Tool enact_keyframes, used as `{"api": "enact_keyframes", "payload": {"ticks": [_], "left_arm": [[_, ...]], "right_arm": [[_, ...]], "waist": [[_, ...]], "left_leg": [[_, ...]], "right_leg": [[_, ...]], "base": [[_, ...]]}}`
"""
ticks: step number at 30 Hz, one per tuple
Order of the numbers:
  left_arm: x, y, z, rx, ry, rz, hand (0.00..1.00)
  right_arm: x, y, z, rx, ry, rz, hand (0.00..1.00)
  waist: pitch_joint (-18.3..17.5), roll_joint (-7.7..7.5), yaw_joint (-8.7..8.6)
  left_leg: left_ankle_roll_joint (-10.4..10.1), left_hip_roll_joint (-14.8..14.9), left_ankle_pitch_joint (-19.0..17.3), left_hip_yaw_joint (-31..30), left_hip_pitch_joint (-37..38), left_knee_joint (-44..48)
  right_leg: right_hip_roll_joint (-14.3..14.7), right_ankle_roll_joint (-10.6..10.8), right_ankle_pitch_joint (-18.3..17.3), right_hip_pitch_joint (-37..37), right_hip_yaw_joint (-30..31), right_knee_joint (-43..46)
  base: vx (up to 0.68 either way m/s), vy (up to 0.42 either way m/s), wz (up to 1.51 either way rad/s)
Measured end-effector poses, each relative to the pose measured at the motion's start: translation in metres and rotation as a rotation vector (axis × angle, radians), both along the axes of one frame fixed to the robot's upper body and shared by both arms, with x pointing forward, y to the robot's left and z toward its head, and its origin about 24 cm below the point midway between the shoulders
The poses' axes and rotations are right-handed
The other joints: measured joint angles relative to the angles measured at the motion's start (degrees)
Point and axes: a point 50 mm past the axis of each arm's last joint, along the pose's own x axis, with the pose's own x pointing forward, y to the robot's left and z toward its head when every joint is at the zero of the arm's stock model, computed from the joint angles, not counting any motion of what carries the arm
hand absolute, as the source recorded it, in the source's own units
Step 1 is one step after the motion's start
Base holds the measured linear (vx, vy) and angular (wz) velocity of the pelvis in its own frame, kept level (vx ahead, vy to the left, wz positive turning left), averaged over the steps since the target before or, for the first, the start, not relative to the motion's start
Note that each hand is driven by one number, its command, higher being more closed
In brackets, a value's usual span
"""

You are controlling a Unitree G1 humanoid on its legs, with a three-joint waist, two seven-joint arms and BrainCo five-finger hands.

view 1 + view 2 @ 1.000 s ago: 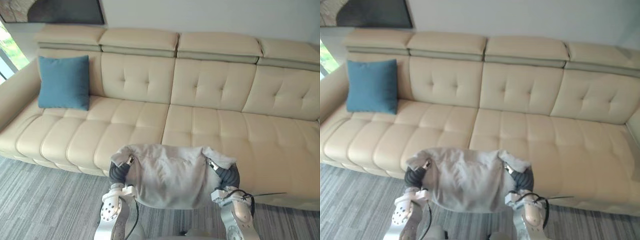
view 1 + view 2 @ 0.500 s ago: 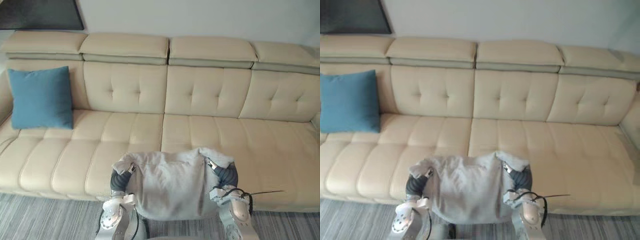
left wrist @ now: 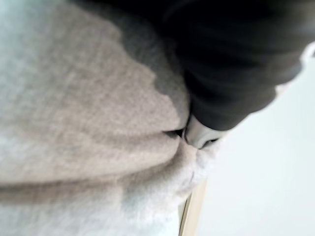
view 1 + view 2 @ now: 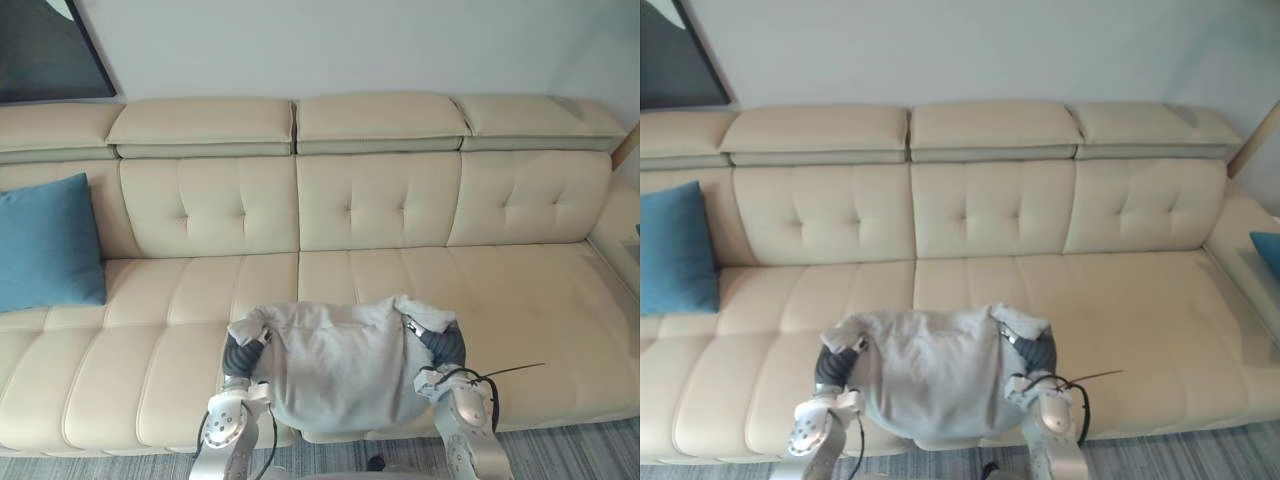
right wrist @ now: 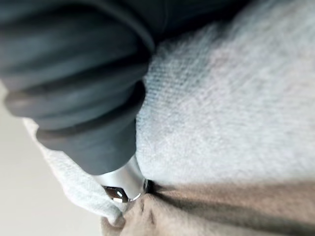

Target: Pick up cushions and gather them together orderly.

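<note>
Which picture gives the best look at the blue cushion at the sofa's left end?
The left eye view: the blue cushion shows widest there. The right eye view cuts it narrower at the picture's edge. Both wrist views face the grey cushion up close.

Cream sofa [image 4: 380, 280], pale wall [image 4: 350, 45], probably carpet [image 4: 592, 456]

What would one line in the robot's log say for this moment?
carrying: grey cushion | held between: left robot hand, right robot hand | facing: beige sofa | blue cushion: sofa's left end
</note>
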Motion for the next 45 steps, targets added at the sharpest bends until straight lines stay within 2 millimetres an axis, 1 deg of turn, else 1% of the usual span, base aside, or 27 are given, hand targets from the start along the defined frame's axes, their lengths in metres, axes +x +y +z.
{"api": "enact_keyframes", "payload": {"ticks": [4,6,7,8,9,10,12,15,16,17,19,20,21,22,23,26,29,32,33,35,37,39,40,41,42,43,45], "left_arm": [[0.004,0.001,0.011,0.030,-0.046,0.005,1.00],[0.024,0.000,0.030,0.055,-0.131,0.018,1.00],[0.030,0.001,0.035,0.059,-0.155,0.024,1.00],[0.040,0.002,0.045,0.068,-0.199,0.038,1.00],[0.053,0.004,0.061,0.086,-0.261,0.060,1.00],[0.060,0.005,0.069,0.094,-0.293,0.074,1.00],[0.084,0.009,0.104,0.109,-0.429,0.131,1.00],[0.107,0.011,0.135,0.098,-0.538,0.198,1.00],[0.116,0.012,0.147,0.100,-0.575,0.214,1.00],[0.119,0.012,0.153,0.102,-0.591,0.220,1.00],[0.133,0.015,0.176,0.129,-0.650,0.250,1.00],[0.137,0.015,0.181,0.135,-0.660,0.252,1.00],[0.145,0.014,0.191,0.143,-0.678,0.258,1.00],[0.147,0.014,0.194,0.143,-0.683,0.266,1.00],[0.154,0.015,0.206,0.143,-0.702,0.274,1.00],[0.169,0.018,0.228,0.132,-0.718,0.292,1.00],[0.183,0.014,0.244,0.117,-0.714,0.282,1.00],[0.190,0.012,0.256,0.107,-0.719,0.269,1.00],[0.194,0.012,0.262,0.112,-0.721,0.267,0.00],[0.200,0.016,0.269,0.117,-0.710,0.272,0.00],[0.204,0.020,0.270,0.109,-0.693,0.280,0.00],[0.205,0.025,0.273,0.100,-0.690,0.293,0.00],[0.205,0.030,0.280,0.100,-0.702,0.305,0.00],[0.206,0.032,0.283,0.100,-0.707,0.305,0.00],[0.207,0.035,0.293,0.110,-0.719,0.308,0.00],[0.208,0.037,0.302,0.119,-0.731,0.314,0.00],[0.209,0.040,0.312,0.137,-0.739,0.308,0.00]], "right_arm": [[0.006,0.003,0.006,0.003,-0.030,0.003,1.00],[0.022,0.006,0.021,-0.046,-0.093,0.002,1.00],[0.028,0.008,0.027,-0.062,-0.116,0.005,1.00],[0.039,0.012,0.038,-0.081,-0.161,0.015,1.00],[0.054,0.017,0.054,-0.113,-0.223,0.016,1.00],[0.062,0.020,0.063,-0.121,-0.256,0.016,1.00],[0.091,0.030,0.098,-0.142,-0.377,0.015,1.00],[0.112,0.038,0.130,-0.193,-0.469,-0.002,1.00],[0.116,0.040,0.141,-0.198,-0.503,-0.021,1.00],[0.117,0.041,0.146,-0.204,-0.519,-0.030,1.00],[0.124,0.044,0.168,-0.217,-0.584,-0.079,1.00],[0.127,0.044,0.173,-0.222,-0.594,-0.088,1.00],[0.131,0.043,0.185,-0.253,-0.626,-0.108,1.00],[0.133,0.042,0.189,-0.268,-0.640,-0.119,1.00],[0.137,0.043,0.203,-0.276,-0.674,-0.143,1.00],[0.142,0.043,0.229,-0.281,-0.739,-0.178,1.00],[0.150,0.034,0.245,-0.276,-0.753,-0.239,1.00],[0.155,0.030,0.256,-0.290,-0.762,-0.268,1.00],[0.158,0.027,0.264,-0.294,-0.767,-0.284,0.00],[0.164,0.024,0.273,-0.297,-0.765,-0.302,0.00],[0.168,0.019,0.278,-0.294,-0.753,-0.329,0.00],[0.168,0.013,0.285,-0.289,-0.760,-0.347,0.00],[0.168,0.011,0.294,-0.261,-0.779,-0.349,0.00],[0.168,0.010,0.298,-0.253,-0.785,-0.349,0.00],[0.169,0.007,0.306,-0.258,-0.792,-0.351,0.00],[0.172,0.003,0.311,-0.250,-0.786,-0.354,0.00],[0.173,-0.005,0.315,-0.234,-0.778,-0.356,0.00]], "waist": [[-0.22,-0.04,0.28],[-0.39,0.13,0.54],[-0.36,0.16,0.55],[-0.22,0.29,0.84],[-0.21,0.32,1.17],[-0.21,0.32,1.20],[-0.03,0.45,1.55],[0.24,0.76,2.01],[0.32,0.80,2.01],[0.34,0.81,2.00],[1.07,0.59,1.91],[1.51,0.61,1.90],[2.64,0.61,1.86],[2.68,0.61,1.79],[3.04,0.46,1.57],[5.25,0.59,1.00],[5.94,0.64,0.65],[7.10,0.63,0.40],[7.34,0.58,0.31],[9.07,0.55,0.29],[10.19,0.54,0.04],[10.32,0.56,0.04],[11.08,0.47,0.00],[11.25,0.48,0.00],[11.39,0.49,-0.03],[11.40,0.49,-0.03],[11.40,0.48,-0.03]], "left_leg": [[-0.74,-0.43,1.45,-1.73,0.00,-1.68],[-0.50,-1.42,3.60,-3.83,-0.82,-3.89],[-0.46,-1.65,4.16,-4.18,-1.14,-4.34],[-0.36,-1.88,5.19,-4.47,-1.50,-5.40],[-0.33,-2.18,6.35,-4.94,-2.67,-6.11],[-0.21,-2.37,6.92,-5.26,-3.66,-6.13],[-0.02,-2.69,8.92,-6.09,-7.99,-6.48],[-0.09,-2.69,10.27,-6.46,-12.06,-6.54],[-0.60,-2.52,10.60,-6.46,-13.66,-6.56],[-0.76,-2.48,10.70,-6.43,-14.42,-6.56],[-1.38,-2.30,11.36,-5.74,-17.12,-6.61],[-1.55,-2.25,11.48,-5.62,-17.31,-6.73],[-1.63,-2.17,11.92,-5.22,-18.11,-6.93],[-1.73,-2.16,12.12,-5.10,-18.81,-6.98],[-1.91,-2.10,12.97,-4.55,-20.47,-7.66],[-2.43,-1.84,14.12,-3.95,-22.93,-8.46],[-2.89,-1.19,14.73,-3.70,-25.98,-8.49],[-3.30,-0.87,15.00,-3.61,-27.63,-8.48],[-3.42,-0.69,15.16,-3.58,-29.21,-8.46],[-3.59,-0.34,15.31,-3.39,-30.39,-8.44],[-3.74,0.00,15.39,-3.42,-31.86,-8.35],[-3.92,0.16,15.50,-3.45,-33.45,-8.33],[-4.02,0.27,15.56,-3.36,-33.53,-8.33],[-4.02,0.31,15.57,-3.34,-33.54,-8.33],[-4.03,0.39,15.57,-3.33,-33.57,-8.36],[-4.03,0.41,15.57,-3.33,-33.58,-8.40],[-4.03,0.41,15.57,-3.39,-33.75,-8.46]], "right_leg": [[-0.23,0.05,0.29,0.91,-1.73,-1.35],[-1.11,0.32,1.25,0.80,-3.29,-3.20],[-1.28,0.38,1.54,0.70,-3.65,-3.70],[-1.44,0.37,2.28,0.58,-4.15,-4.70],[-1.68,0.24,2.90,-0.44,-4.59,-5.19],[-1.84,0.17,3.21,-1.28,-4.82,-5.23],[-2.11,-0.33,4.66,-5.18,-5.39,-5.59],[-2.19,-0.96,5.36,-9.45,-5.73,-4.98],[-2.25,-1.07,5.44,-11.65,-5.59,-3.92],[-2.25,-1.13,5.48,-12.58,-5.52,-3.53],[-2.24,-1.65,6.05,-16.31,-4.68,-2.36],[-2.25,-1.74,6.30,-16.69,-4.49,-2.35],[-2.23,-1.85,6.78,-17.76,-4.22,-2.35],[-2.23,-1.94,6.98,-18.54,-4.17,-2.33],[-2.19,-2.28,7.71,-20.70,-3.98,-2.42],[-1.78,-2.64,9.00,-23.74,-3.49,-2.97],[-0.93,-3.08,10.84,-25.96,-3.30,-5.06],[-0.42,-3.34,11.79,-26.94,-3.36,-6.42],[-0.10,-3.46,12.62,-28.04,-3.32,-7.42],[0.42,-3.52,13.94,-28.34,-3.22,-9.49],[0.92,-3.46,14.87,-28.98,-3.16,-11.08],[1.10,-3.48,15.12,-30.52,-3.11,-11.29],[1.21,-3.52,15.17,-30.60,-3.03,-11.40],[1.25,-3.53,15.18,-30.60,-3.02,-11.42],[1.31,-3.53,15.18,-30.55,-3.03,-11.64],[1.33,-3.53,15.18,-30.52,-3.03,-11.74],[1.31,-3.53,15.18,-30.47,-3.11,-11.97]], "base": [[0.04,-0.004,0.30],[0.02,0.018,0.43],[-0.02,0.011,0.31],[-0.04,0.006,0.26],[-0.07,-0.008,0.23],[-0.12,-0.025,0.23],[-0.13,-0.041,0.17],[-0.13,-0.054,0.07],[-0.11,-0.050,0.00],[-0.11,-0.045,-0.07],[-0.10,-0.035,-0.15],[-0.11,-0.030,-0.19],[-0.07,-0.018,-0.12],[-0.11,-0.025,-0.14],[-0.09,-0.027,-0.09],[-0.07,-0.039,-0.12],[-0.01,-0.033,-0.06],[0.00,-0.009,-0.02],[0.00,-0.008,-0.03],[0.00,0.000,-0.05],[0.00,0.000,0.00],[0.00,0.000,0.00],[0.00,0.000,0.00],[0.00,0.000,0.00],[0.00,0.000,0.00],[0.00,0.000,0.00],[0.02,0.016,0.04]]}}
